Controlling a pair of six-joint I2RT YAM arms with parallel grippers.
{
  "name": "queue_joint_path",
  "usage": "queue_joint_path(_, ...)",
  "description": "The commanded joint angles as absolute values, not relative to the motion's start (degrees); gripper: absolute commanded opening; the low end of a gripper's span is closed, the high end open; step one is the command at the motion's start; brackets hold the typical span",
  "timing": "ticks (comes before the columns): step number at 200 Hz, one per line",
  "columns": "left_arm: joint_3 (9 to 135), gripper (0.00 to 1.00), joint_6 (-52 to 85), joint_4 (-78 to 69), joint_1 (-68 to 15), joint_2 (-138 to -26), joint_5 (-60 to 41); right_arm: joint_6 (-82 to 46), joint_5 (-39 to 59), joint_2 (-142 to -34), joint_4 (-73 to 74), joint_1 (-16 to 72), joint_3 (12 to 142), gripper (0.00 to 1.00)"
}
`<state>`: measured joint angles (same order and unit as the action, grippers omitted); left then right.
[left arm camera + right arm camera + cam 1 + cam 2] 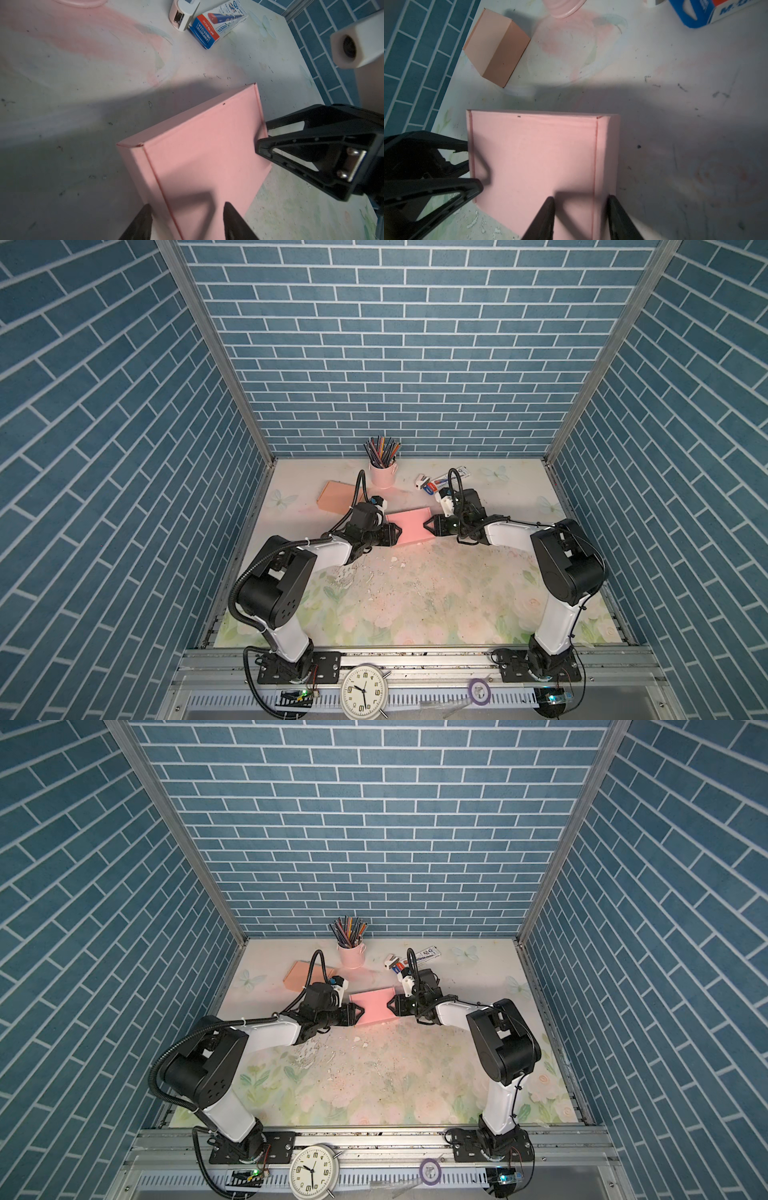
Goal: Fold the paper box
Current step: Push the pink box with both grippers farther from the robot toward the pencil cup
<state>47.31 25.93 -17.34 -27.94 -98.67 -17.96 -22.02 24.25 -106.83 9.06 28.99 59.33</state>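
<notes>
The pink paper box [409,526] [374,1006] is held closed just above the middle of the table, with its lid down and a low side wall [607,153] showing. My left gripper [397,534] [187,209] is at the box's left end, jaws closed on it, one fingertip over the lid and the other by the side wall. My right gripper [428,526] [580,200] faces it at the right end, also closed on the box, its fingertips [259,145] touching that edge. The box is clamped between each pair of fingers.
A brown cardboard box [338,495] [497,47] lies at the back left. A pink cup of pencils [382,472] stands at the back middle. A blue and white carton [218,22] and a white sharpener [182,14] lie back right. A clock [364,692] sits on the front rail.
</notes>
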Motion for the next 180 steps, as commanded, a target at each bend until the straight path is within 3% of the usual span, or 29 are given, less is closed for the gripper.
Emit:
queue_joint_path(1, 51.1, 0.55, 23.8, -20.6, -28.5, -100.5, -21.6, -20.4, 29.5, -108.7, 10.8, 29.4, 61.8, 0.42)
queue_joint_path(180, 60.5, 0.54, 24.4, -24.6, -25.6, -112.0, -20.1, -20.1, 31.6, -118.2, 10.3, 26.9, 72.0, 0.42)
